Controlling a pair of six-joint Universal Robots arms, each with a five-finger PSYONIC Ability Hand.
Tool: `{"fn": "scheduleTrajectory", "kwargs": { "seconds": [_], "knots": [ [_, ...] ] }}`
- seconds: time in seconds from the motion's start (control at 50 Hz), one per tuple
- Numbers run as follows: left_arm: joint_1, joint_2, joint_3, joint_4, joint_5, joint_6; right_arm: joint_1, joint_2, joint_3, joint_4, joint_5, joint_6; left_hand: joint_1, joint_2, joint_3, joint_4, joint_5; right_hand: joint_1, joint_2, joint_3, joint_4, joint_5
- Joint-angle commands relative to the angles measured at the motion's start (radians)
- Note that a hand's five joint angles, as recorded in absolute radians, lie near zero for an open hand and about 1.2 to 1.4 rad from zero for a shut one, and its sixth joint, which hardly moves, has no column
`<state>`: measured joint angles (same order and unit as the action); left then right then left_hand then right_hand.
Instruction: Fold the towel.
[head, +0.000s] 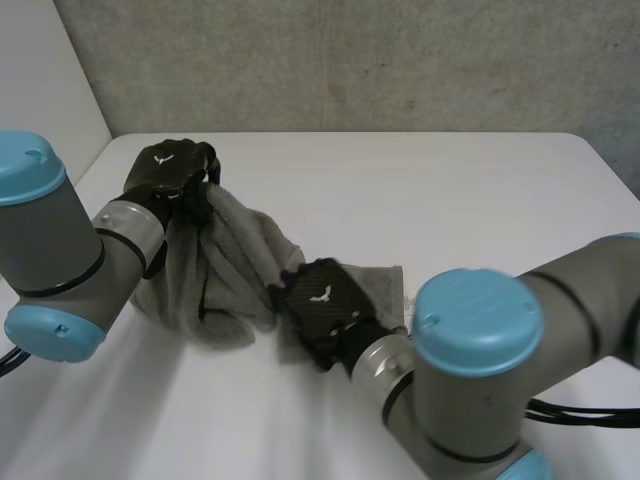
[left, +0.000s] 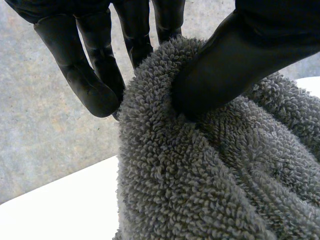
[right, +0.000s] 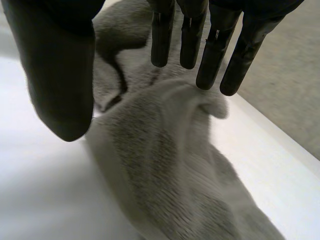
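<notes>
Two hands work one grey towel, bunched on the white table. The left hand pinches its raised end between thumb and fingers. From there the cloth slopes rightward to the right hand, whose straight fingers hover just above it, gripping nothing.

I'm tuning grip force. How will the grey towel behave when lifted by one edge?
Likely floppy: the towel sags in drooping folds from the left hand pinching it. Probably not slippery: its looped pile looks thick. Pushed, it would likely bunch, not slide; it lies rumpled beneath the right hand.
</notes>
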<state>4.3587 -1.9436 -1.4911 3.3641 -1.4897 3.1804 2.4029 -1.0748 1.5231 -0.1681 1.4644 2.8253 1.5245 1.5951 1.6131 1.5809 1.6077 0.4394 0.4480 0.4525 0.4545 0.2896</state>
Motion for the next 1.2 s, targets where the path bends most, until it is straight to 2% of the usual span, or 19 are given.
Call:
{"fn": "scheduleTrajectory", "kwargs": {
  "seconds": [0.02, 0.24, 0.44, 0.64, 0.68, 0.72, 0.82, 0.92, 1.0, 1.06, 1.2],
  "knots": [
    [0.001, 0.000, -0.005, 0.001, 0.002, -0.008, 0.059, 0.137, -0.075, -0.008, 0.022, -0.127, -0.128, -0.199, -0.217, -0.185, -0.386, 0.027, 0.019, 0.014, 0.012, 0.002],
    [0.009, 0.000, -0.005, 0.001, 0.002, -0.010, 0.059, 0.200, -0.109, -0.090, 0.057, -0.296, -0.128, -0.199, -0.217, -0.185, -0.386, 0.109, 0.101, 0.096, 0.094, 0.084],
    [0.012, -0.001, -0.008, 0.001, 0.003, -0.011, 0.059, 0.272, -0.159, -0.097, 0.079, -0.414, -0.128, -0.199, -0.217, -0.185, -0.386, 0.133, 0.124, 0.120, 0.118, 0.108],
    [0.012, -0.001, -0.008, 0.001, 0.003, -0.019, 0.053, 0.311, -0.178, -0.156, 0.097, -0.487, -0.128, -0.199, -0.217, -0.185, -0.386, 0.559, 0.550, 0.546, 0.544, 0.534],
    [0.012, -0.001, -0.009, 0.001, 0.003, -0.022, 0.053, 0.317, -0.187, -0.169, 0.120, -0.518, -0.128, -0.199, -0.217, -0.185, -0.386, 0.877, 0.868, 0.864, 0.862, 0.852],
    [0.010, -0.001, -0.009, 0.000, 0.003, -0.023, 0.053, 0.308, -0.187, -0.171, 0.135, -0.526, -0.128, -0.199, -0.217, -0.185, -0.386, 0.956, 0.947, 0.943, 0.941, 0.931],
    [0.010, -0.001, -0.011, 0.000, 0.005, -0.024, 0.048, 0.245, -0.178, -0.191, 0.166, -0.484, -0.128, -0.199, -0.217, -0.185, -0.386, 0.957, 0.948, 0.944, 0.942, 0.932],
    [0.009, 0.006, -0.003, 0.001, 0.008, -0.022, 0.042, 0.091, -0.158, -0.196, 0.166, -0.384, -0.128, -0.199, -0.217, -0.185, -0.386, 0.957, 0.948, 0.944, 0.942, 0.932],
    [0.010, 0.006, 0.009, 0.006, 0.009, -0.017, -0.037, 0.003, -0.173, -0.166, 0.163, -0.276, -0.128, -0.199, -0.217, -0.185, -0.386, 0.957, 0.948, 0.944, 0.942, 0.932],
    [0.013, 0.005, 0.043, 0.011, 0.011, -0.016, -0.097, -0.014, -0.201, -0.131, 0.160, -0.244, -0.128, -0.199, -0.217, -0.185, -0.386, 0.957, 0.948, 0.944, 0.942, 0.932],
    [0.013, -0.018, 0.288, 0.014, -0.001, -0.022, -0.174, -0.005, -0.310, -0.140, 0.155, -0.213, -0.128, -0.199, -0.217, -0.185, -0.386, 0.957, 0.948, 0.944, 0.942, 0.932]
  ]
}}
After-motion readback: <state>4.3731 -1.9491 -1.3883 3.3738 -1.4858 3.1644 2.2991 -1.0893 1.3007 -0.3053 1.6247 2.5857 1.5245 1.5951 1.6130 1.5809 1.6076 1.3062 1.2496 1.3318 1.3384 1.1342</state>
